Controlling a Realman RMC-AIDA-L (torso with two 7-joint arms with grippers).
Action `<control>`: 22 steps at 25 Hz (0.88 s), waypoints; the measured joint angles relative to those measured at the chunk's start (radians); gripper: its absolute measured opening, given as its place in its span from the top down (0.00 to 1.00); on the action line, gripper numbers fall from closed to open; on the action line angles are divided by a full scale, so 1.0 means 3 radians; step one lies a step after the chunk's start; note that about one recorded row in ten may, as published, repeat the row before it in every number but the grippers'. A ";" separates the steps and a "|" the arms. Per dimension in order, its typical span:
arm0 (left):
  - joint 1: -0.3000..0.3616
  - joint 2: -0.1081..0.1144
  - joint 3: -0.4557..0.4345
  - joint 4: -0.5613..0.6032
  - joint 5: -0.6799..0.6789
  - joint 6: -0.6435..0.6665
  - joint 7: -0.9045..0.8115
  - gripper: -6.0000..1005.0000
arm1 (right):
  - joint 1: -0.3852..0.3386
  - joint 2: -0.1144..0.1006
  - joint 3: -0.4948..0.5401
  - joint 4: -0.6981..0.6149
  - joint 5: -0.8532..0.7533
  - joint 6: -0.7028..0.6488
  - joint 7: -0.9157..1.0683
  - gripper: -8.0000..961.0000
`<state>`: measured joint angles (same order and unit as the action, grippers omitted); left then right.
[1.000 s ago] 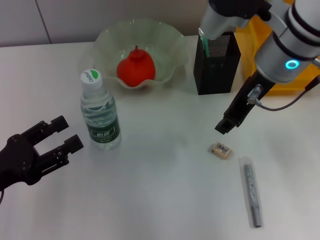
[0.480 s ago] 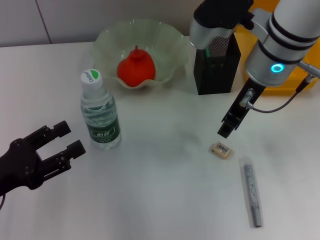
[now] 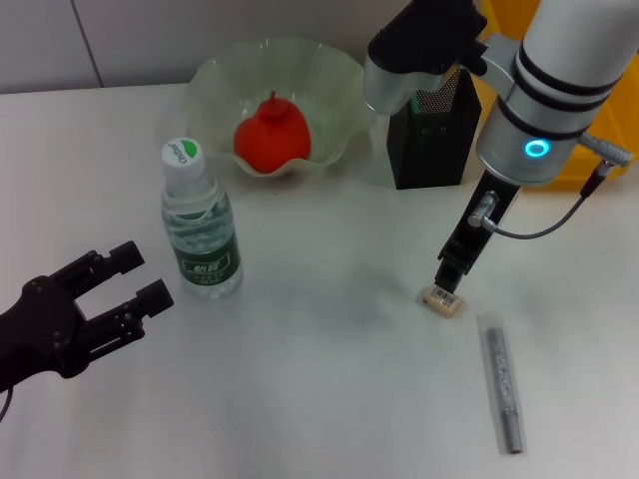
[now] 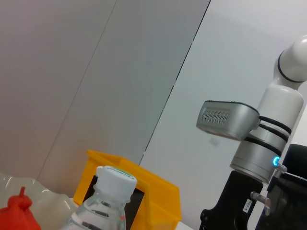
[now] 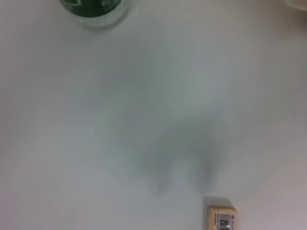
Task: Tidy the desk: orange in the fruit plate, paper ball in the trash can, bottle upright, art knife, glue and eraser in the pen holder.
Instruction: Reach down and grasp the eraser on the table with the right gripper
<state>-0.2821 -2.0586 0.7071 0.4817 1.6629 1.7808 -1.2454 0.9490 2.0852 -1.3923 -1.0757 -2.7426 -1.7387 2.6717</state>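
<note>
A small tan eraser (image 3: pixel 443 299) lies on the white desk, right of centre. My right gripper (image 3: pixel 450 276) hangs a few centimetres above it; the eraser also shows in the right wrist view (image 5: pixel 222 218). A grey art knife (image 3: pixel 502 384) lies nearer the front right. A clear bottle (image 3: pixel 201 228) with a green label stands upright at the left. A red-orange fruit (image 3: pixel 272 134) sits in the glass fruit plate (image 3: pixel 329 75). The black pen holder (image 3: pixel 429 135) stands behind my right arm. My left gripper (image 3: pixel 128 281) is open and empty at the front left. No paper ball or glue is in view.
A yellow bin (image 3: pixel 621 130) stands at the back right behind the pen holder. The bottle's base shows in the right wrist view (image 5: pixel 93 9). The left wrist view shows the bottle cap (image 4: pixel 115 179) and my right arm (image 4: pixel 261 143) beyond it.
My right gripper has come down and slightly toward the front, from beside the pen holder to above the eraser. My left gripper has shifted slightly.
</note>
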 joint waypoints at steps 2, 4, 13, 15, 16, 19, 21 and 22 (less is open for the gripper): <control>0.0003 0.0000 0.0000 0.0000 0.0000 -0.0002 0.0008 0.22 | 0.0002 0.0000 -0.0026 0.0014 -0.0015 0.0003 0.0029 0.61; 0.0003 0.0000 0.0000 0.0000 0.0000 -0.0004 0.0019 0.22 | 0.0001 -0.0001 -0.0031 0.0037 -0.0035 0.0006 0.0056 0.61; 0.0010 -0.0001 0.0031 -0.0005 0.0000 -0.0010 0.0040 0.22 | -0.0015 -0.0007 -0.0036 0.0174 -0.0077 0.0041 0.0067 0.61; 0.0010 -0.0003 0.0034 -0.0009 0.0000 -0.0011 0.0040 0.22 | -0.0016 -0.0007 -0.0045 0.0267 -0.0077 0.0110 0.0067 0.61; 0.0010 -0.0003 0.0034 -0.0009 0.0000 -0.0011 0.0040 0.22 | -0.0018 -0.0007 -0.0051 0.0300 -0.0077 0.0135 0.0067 0.61; 0.0003 -0.0003 0.0036 -0.0078 0.0000 -0.0011 0.0077 0.22 | -0.0022 -0.0004 -0.0082 0.0376 -0.0074 0.0215 0.0054 0.61; 0.0002 -0.0003 0.0036 -0.0090 0.0000 -0.0012 0.0086 0.22 | -0.0028 -0.0001 -0.0106 0.0408 -0.0063 0.0277 0.0046 0.61; 0.0001 -0.0003 0.0036 -0.0095 0.0000 -0.0015 0.0090 0.22 | -0.0028 -0.0001 -0.0106 0.0408 -0.0063 0.0277 0.0046 0.61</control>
<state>-0.2817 -2.0595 0.7180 0.4533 1.6628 1.7763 -1.2183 0.9406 2.0849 -1.4242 -0.9532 -2.7614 -1.6556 2.6855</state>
